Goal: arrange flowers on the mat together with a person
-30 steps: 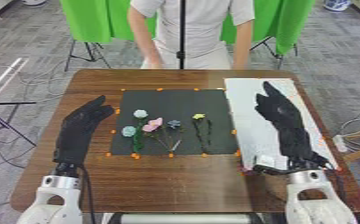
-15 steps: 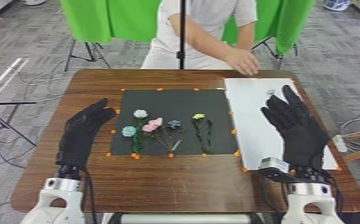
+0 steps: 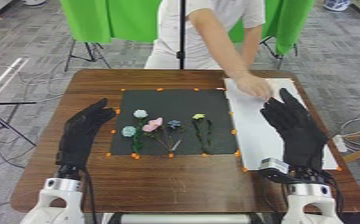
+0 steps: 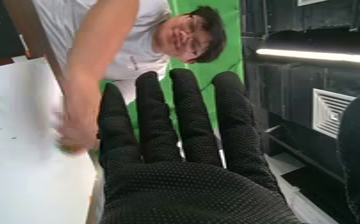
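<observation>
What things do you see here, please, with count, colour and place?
Pale flowers: two, whitish-blue, mat's left
Pink flower: one, pink, mat
Blue flower: one, blue, mat
Yellow flower: one, yellow, mat
Mat: one, black, table
Sheet: one, white, mat's right
Markers: several, orange, around mat
Table: one, brown, centre
Backdrop: one, green, behind person
Person's hand: one, bare, over sheet
Left hand: one, black, left
Right hand: one, black, right
</observation>
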{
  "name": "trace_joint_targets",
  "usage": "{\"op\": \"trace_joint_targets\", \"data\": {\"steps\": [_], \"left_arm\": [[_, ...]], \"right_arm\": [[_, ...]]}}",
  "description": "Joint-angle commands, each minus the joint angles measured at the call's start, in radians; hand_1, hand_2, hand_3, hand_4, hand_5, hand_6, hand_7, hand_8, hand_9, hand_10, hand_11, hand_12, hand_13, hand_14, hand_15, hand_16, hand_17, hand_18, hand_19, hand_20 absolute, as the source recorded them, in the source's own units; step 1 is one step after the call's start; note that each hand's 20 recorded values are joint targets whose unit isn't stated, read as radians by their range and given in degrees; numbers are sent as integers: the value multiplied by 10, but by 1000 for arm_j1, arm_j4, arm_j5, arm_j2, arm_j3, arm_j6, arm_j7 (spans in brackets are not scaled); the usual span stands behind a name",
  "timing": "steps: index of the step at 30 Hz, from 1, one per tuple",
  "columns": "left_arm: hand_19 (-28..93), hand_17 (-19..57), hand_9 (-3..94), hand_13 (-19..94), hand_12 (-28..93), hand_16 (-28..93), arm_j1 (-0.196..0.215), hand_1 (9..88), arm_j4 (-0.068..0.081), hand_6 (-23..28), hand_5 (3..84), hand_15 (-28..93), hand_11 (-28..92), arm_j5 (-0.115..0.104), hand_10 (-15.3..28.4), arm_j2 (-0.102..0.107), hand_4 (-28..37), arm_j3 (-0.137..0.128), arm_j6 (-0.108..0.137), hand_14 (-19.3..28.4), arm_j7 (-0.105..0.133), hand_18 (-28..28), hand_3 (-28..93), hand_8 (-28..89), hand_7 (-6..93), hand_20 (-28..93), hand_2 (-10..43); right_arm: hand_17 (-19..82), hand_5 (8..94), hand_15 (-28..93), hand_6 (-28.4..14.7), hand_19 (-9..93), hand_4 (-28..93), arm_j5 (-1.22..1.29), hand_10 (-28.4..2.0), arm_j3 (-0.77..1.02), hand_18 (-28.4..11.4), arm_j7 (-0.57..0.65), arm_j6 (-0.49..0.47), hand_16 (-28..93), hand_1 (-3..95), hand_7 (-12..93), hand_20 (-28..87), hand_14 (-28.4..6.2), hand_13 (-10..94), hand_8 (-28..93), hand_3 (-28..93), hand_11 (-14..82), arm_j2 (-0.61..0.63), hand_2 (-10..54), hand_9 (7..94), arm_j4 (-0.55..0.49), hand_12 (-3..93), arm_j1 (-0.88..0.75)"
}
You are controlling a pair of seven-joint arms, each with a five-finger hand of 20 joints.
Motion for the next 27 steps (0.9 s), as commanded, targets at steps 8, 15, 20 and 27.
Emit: {"op": "trace_joint_targets", "data": {"steps": [8,15,20,27], "left_arm": [[107,6,458,345,169,60,-15,223,17,26,493,184,163,-6,137,11,-204,-2,-16,188,-4,166,684,-47,110,191,-53],[107,6,458,345,170,60,-12,224,15,26,493,184,162,-5,137,11,-204,-1,-13,188,-1,166,683,-48,109,191,-54],[107,6,458,344,169,61,-9,224,14,26,492,184,161,-5,137,6,-204,-2,-10,188,1,166,682,-48,108,191,-54],[107,6,458,345,169,61,-8,224,12,26,494,186,162,-5,137,4,-204,-3,-9,188,-1,166,682,-48,109,191,-54]], "right_arm": [[195,425,118,13,78,-183,-16,-128,-5,-151,-10,4,198,36,121,291,-134,359,-89,815,55,0,34,447,-1,132,-1],[196,437,116,13,77,-182,-23,-128,-6,-151,-17,0,202,37,124,291,-134,362,-90,814,54,4,35,449,4,133,7],[196,439,119,13,77,-182,-24,-129,-9,-151,-9,-3,208,37,125,293,-134,364,-90,814,55,6,35,451,5,135,5],[197,445,117,12,78,-181,-26,-130,-9,-152,-4,2,212,37,126,294,-136,368,-89,814,56,5,36,454,4,136,1]]}}
